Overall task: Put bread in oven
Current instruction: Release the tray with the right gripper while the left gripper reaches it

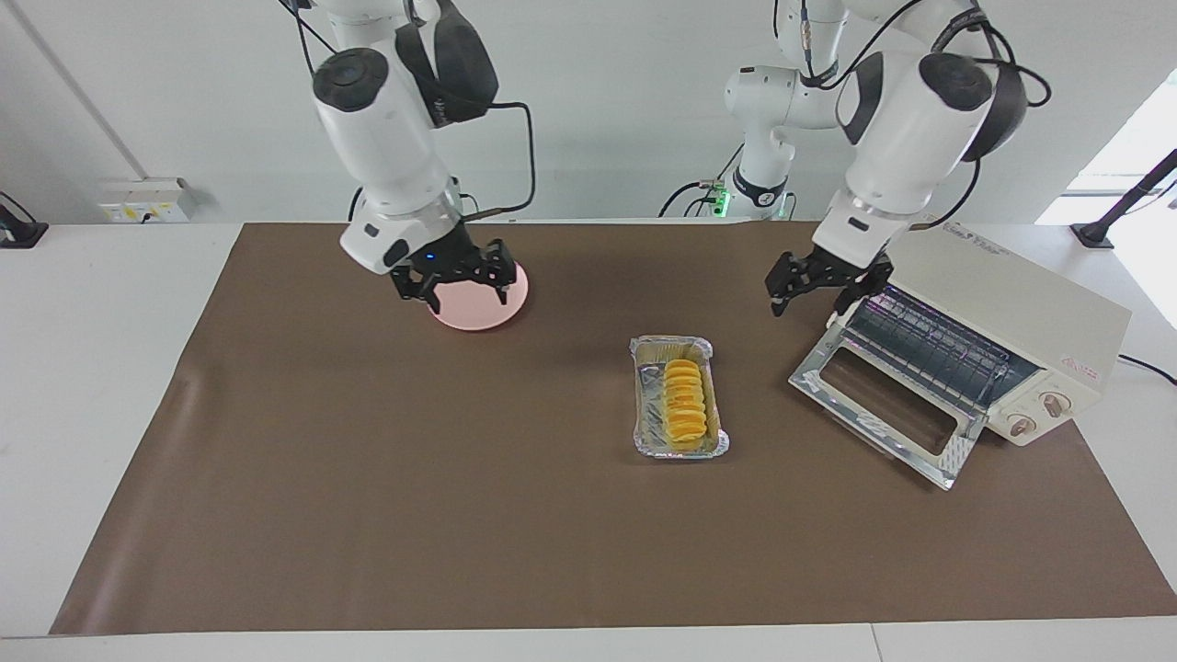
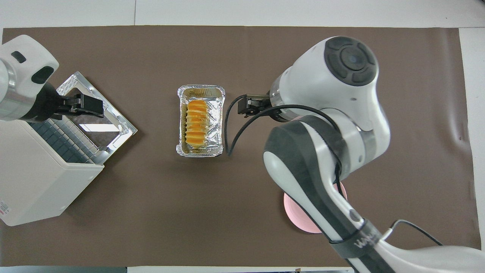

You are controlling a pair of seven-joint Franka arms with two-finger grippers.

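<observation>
My right tool (image 1: 457, 276) is over the mat beside the foil tray with its fingers spread wide and empty. I'd carry it to the bread (image 1: 684, 405), lying in the foil tray (image 1: 644, 354) mid-table, and pinch the loaf across its width. My left tool (image 1: 818, 280), also spread, is moving over the oven (image 1: 1002, 322), whose door (image 1: 874, 414) lies open. Red lettering on the oven is unreadable.

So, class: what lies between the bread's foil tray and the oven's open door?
Only bare brown mat separates the foil tray from the oven, clearest in the facing view.
</observation>
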